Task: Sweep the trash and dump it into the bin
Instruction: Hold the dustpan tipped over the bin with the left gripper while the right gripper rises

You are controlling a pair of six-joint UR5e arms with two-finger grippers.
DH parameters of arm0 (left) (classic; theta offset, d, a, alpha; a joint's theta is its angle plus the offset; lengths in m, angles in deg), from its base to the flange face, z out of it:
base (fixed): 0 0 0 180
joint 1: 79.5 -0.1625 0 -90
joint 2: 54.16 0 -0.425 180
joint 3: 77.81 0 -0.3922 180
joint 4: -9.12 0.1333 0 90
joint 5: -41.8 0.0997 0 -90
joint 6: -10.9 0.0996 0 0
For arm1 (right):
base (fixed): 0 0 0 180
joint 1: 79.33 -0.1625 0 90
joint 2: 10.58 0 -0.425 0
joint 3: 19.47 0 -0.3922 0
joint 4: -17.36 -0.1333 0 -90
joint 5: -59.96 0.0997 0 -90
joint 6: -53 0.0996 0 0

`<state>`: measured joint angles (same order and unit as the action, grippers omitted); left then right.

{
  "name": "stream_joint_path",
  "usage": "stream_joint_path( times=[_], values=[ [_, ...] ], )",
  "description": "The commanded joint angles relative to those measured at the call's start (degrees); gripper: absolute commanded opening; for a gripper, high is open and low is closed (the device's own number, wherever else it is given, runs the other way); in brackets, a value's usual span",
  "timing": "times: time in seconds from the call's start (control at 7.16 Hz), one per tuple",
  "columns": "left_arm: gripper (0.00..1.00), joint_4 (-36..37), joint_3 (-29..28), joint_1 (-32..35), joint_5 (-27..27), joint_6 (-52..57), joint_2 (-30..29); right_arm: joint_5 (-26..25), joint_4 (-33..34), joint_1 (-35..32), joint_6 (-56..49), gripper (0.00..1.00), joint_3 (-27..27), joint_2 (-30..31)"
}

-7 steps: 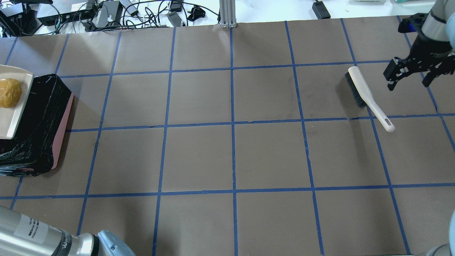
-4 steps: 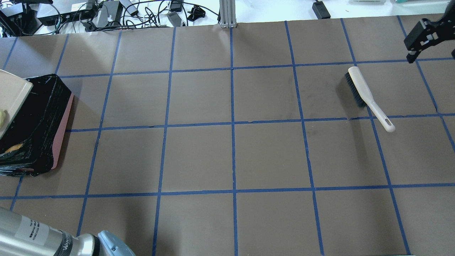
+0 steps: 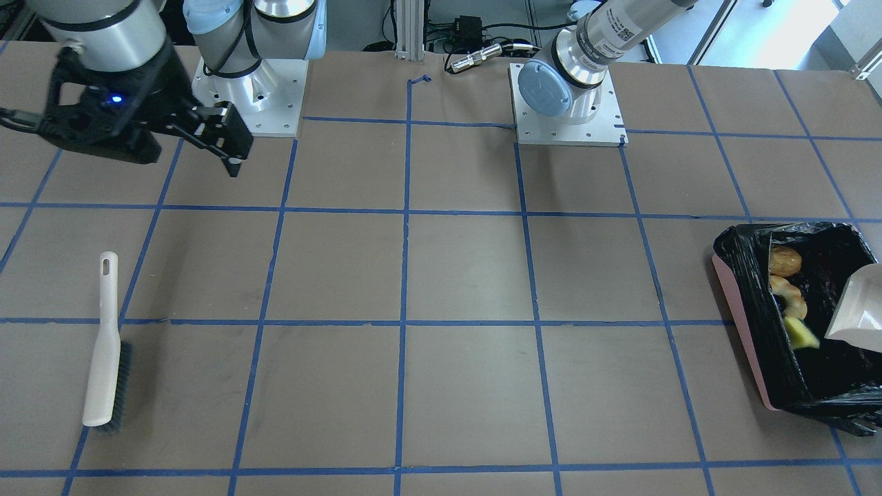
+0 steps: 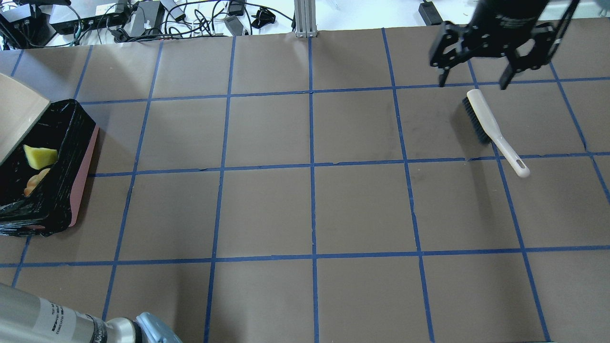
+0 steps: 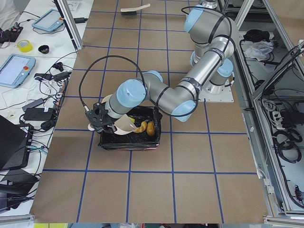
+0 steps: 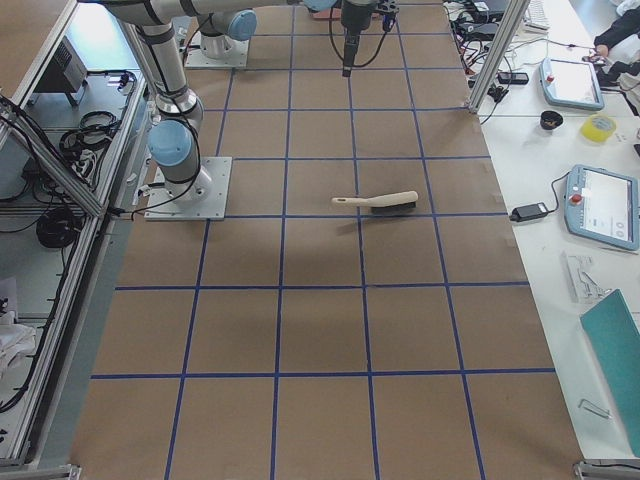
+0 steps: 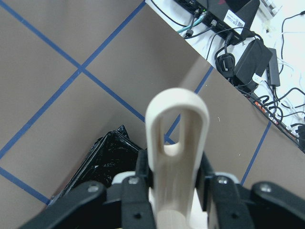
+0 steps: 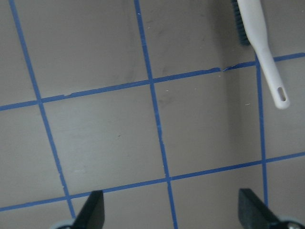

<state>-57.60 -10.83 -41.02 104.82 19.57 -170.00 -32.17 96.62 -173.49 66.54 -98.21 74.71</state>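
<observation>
Our left gripper [image 7: 176, 193] is drawn in narrow on the looped handle of the beige dustpan [image 3: 854, 303], with a finger pressed to each side of it. The pan hangs tilted over the bin [image 3: 741, 313], its lip pointing down into the black liner.

The trash [image 3: 789, 296] lies inside the bin, along the wall that faces the middle of the table. There we see a golden-brown lump [image 3: 785, 262], a yellow sponge block [image 4: 40, 156], and between them what looks like the pale curved piece, though from across the table we cannot make out its shape well. The bin stands well in from the table's edge on the robot's left, with its pink side showing below the bag.

Our right gripper [image 4: 472, 82] is spread wide and holds nothing. It hangs in the air over the robot's right part of the table [image 4: 310, 209], apart from the brush [image 4: 491, 128]. The brush lies flat on the brown surface, dark bristles to one side, and its handle crosses a blue tape line.
</observation>
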Motion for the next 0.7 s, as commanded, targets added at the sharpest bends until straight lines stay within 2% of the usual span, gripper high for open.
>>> stream_joint_path(
  times=[0.0,0.14,0.42,0.56],
  values=[
    [0.0,0.62,2.7,1.07,-0.1,6.52,3.42,0.19,8.64,-4.01,1.85,1.0,-0.61,-0.03],
    [0.0,3.24,3.76,1.59,-0.1,8.8,4.65,0.55,15.25,-4.1,-3.12,1.0,-0.79,-0.03],
    [0.0,5.29,4.03,6.58,1.82,5.69,6.32,0.55,14.8,-4.1,-3.08,1.0,-1.32,-0.03],
    [0.0,5.37,3.94,8.96,5.06,-4.69,6.68,2.12,12.88,-4.19,-2.91,1.0,-1.41,0.93]
  ],
)
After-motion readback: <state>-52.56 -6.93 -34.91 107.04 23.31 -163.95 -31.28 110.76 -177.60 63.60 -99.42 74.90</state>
